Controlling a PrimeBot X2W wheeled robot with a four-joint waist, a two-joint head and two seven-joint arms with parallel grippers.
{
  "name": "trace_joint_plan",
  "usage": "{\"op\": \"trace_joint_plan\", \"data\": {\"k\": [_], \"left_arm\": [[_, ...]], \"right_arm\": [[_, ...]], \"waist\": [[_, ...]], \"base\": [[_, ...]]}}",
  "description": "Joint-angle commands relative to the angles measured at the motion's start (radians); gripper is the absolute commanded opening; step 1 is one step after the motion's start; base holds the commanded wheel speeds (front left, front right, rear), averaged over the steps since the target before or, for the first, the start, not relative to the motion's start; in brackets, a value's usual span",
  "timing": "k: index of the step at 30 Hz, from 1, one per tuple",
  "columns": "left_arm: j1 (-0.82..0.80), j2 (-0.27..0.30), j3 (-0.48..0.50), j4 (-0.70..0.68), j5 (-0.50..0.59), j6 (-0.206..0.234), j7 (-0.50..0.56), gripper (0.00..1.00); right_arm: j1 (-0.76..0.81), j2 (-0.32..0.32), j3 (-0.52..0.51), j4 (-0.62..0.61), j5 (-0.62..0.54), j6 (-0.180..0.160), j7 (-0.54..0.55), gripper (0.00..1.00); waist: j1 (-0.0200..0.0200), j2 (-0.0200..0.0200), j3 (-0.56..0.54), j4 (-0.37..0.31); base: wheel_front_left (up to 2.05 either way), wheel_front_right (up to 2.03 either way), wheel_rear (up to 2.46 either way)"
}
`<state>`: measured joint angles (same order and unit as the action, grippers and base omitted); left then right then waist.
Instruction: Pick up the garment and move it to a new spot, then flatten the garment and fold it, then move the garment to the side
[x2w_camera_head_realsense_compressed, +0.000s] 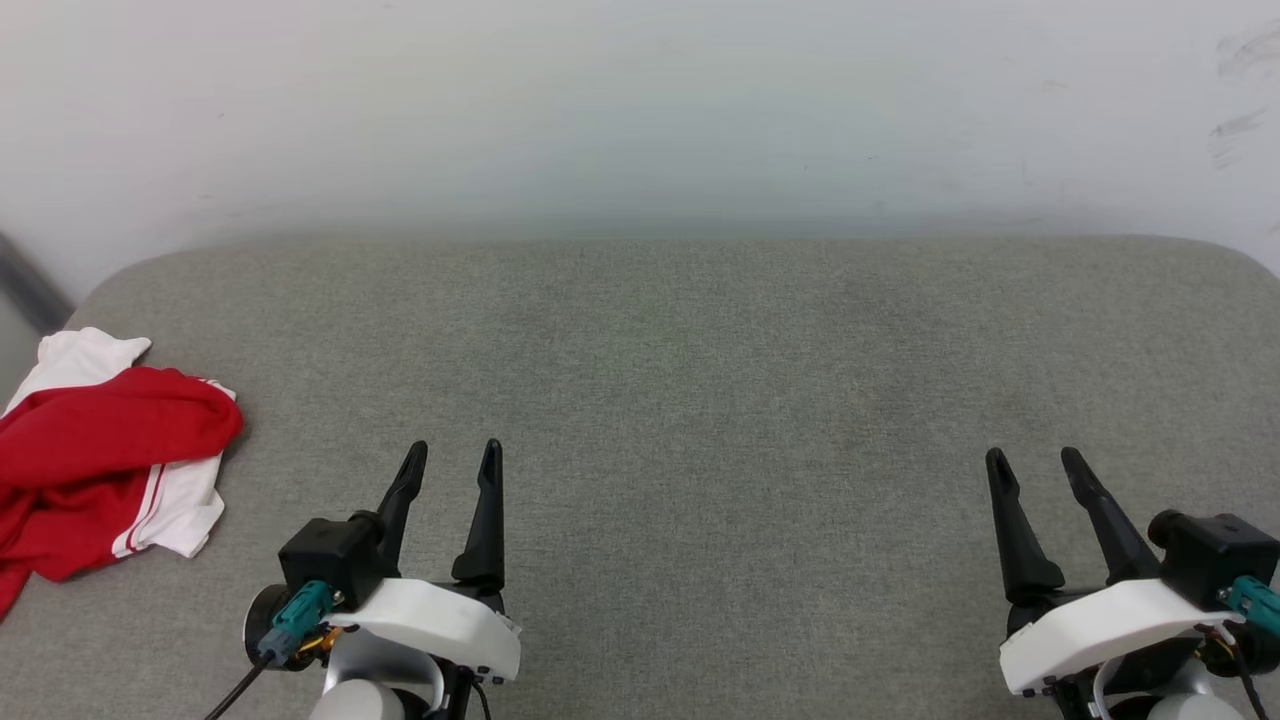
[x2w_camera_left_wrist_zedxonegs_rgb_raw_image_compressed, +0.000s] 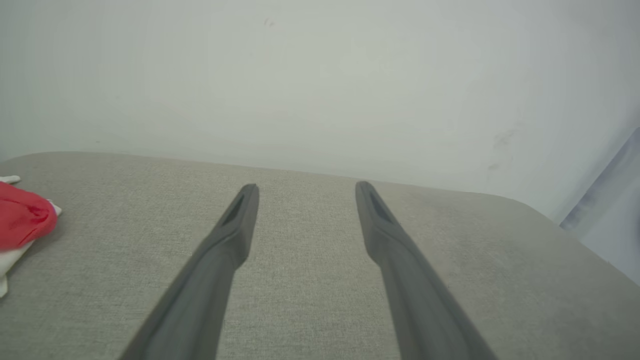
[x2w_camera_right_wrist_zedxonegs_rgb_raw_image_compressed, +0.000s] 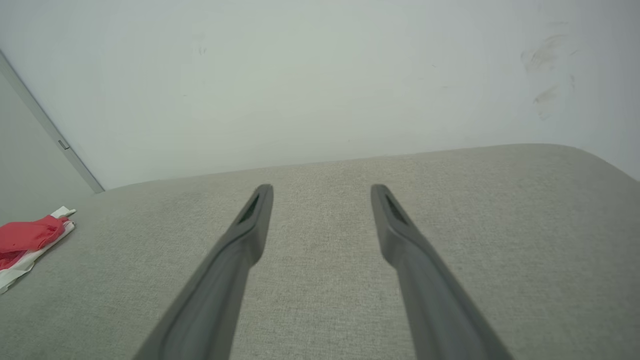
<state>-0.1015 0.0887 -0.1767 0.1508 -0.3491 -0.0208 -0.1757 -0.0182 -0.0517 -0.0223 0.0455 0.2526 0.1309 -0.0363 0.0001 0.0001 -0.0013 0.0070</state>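
Garment (x2w_camera_head_realsense_compressed: 110, 440) bunched at cushion's (x2w_camera_head_realsense_compressed: 700, 350) left edge, untouched, well apart from both grippers. Left gripper (x2w_camera_head_realsense_compressed: 455, 450) and right gripper (x2w_camera_head_realsense_compressed: 1032, 456) near front edge, fingers spread, holding nothing; seemingly parked ready for pickup, left nearer.

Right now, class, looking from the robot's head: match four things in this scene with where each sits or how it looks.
Things:
1 garment
2 left claw
3 right claw
4 wall

Descriptions:
A open, lower right
B crumpled, far left of the grey cushion
C pale, behind the cushion
D open, lower left

Pairs: 1-B, 2-D, 3-A, 4-C
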Motion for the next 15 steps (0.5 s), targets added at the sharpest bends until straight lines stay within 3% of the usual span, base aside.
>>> {"op": "trace_joint_plan", "data": {"k": [1, 15], "left_arm": [[-0.016, 0.008, -0.005, -0.005, 0.028, 0.009, -0.011, 1.00], [-0.018, 0.013, -0.031, 0.010, 0.129, 0.038, -0.040, 1.00]], "right_arm": [[0.007, 0.001, -0.002, -0.014, -0.030, 0.000, -0.009, 1.00], [0.018, 0.002, -0.018, -0.023, -0.135, 0.000, -0.012, 1.00]], "waist": [[-0.0001, -0.0001, 0.000, 0.001], [-0.0001, -0.0001, -0.003, 0.004]], "base": [[0.00, 0.00, 0.00], [0.00, 0.00, 0.00]]}}
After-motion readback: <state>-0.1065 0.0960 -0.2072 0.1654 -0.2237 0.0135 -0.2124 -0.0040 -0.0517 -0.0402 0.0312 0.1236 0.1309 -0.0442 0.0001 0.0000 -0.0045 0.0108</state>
